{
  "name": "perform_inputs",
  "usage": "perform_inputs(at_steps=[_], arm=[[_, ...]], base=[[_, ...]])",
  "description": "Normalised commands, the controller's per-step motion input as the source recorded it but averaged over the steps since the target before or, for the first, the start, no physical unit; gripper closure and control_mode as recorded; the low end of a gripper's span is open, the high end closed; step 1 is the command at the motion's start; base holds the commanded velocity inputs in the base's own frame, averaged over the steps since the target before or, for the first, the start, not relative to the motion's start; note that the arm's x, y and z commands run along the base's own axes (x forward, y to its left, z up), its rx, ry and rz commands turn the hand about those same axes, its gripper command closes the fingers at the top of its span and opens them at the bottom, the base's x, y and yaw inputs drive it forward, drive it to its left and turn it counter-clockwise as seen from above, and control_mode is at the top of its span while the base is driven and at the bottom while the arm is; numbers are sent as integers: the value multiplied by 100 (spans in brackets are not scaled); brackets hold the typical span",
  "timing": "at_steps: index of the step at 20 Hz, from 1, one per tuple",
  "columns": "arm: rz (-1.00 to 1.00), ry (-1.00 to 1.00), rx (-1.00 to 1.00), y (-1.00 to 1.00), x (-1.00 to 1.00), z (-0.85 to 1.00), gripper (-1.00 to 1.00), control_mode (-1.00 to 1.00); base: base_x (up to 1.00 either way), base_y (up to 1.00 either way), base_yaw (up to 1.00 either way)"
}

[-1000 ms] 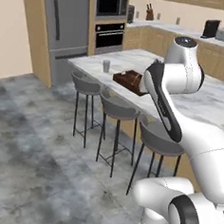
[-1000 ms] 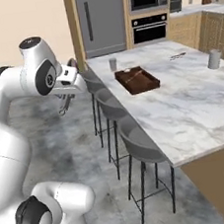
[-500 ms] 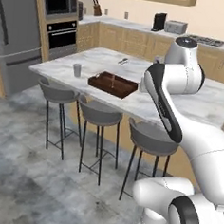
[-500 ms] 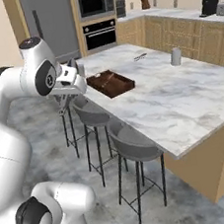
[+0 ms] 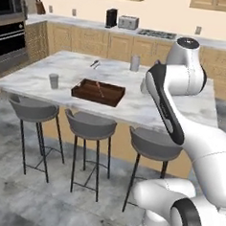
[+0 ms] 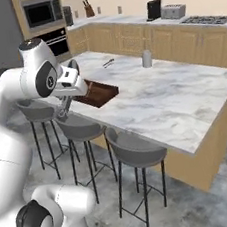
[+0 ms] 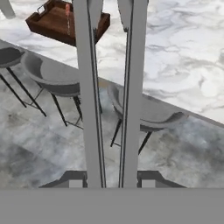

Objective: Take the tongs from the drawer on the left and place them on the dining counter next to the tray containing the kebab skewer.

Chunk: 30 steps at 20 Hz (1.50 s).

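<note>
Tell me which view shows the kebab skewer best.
The left base view: the kebab skewer lies unobstructed across the tray. In the hand view it is a short reddish bit beside the tongs held in the tool. In the right base view I cannot make it out.

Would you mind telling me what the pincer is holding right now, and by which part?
The pincer holds the tongs, clamped near one end of their two long grey arms; the rest of the arms runs out ahead of the hand toward the dining counter.

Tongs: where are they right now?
The tongs are clamped in the gripper, their two arms running up the hand view, held over the stools short of the dining counter and tray.
</note>
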Motion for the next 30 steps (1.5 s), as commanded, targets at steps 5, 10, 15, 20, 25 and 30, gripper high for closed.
perform_inputs(at_steps=[5,10,15,20,25,30], arm=[[0,0,0,0,0,0,100,100],[0,0,0,0,0,0,100,100],[0,0,0,0,0,0,100,100],[0,0,0,0,0,0,100,100],[0,0,0,0,0,0,100,100],[0,0,0,0,0,0,100,100]], base=[[31,75,-46],[24,69,-46],[22,73,-42],[39,66,-29],[60,25,-15],[56,1,-8]])
